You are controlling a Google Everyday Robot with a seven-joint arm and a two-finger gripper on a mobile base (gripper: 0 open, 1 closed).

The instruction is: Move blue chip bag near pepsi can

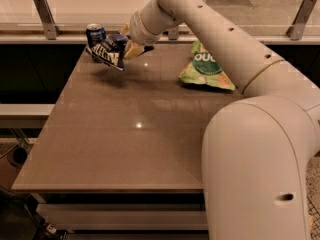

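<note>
Brown glossy table (125,154), light spot reflected near its middle. Light green chip bag (206,68) with white lettering lies flat near the far right edge. Behind the table is a pale ledge (90,4) with two slanted metal posts, left post (44,15) and right post (301,15). Gripper (124,51) hangs above the table's far left corner.
</note>
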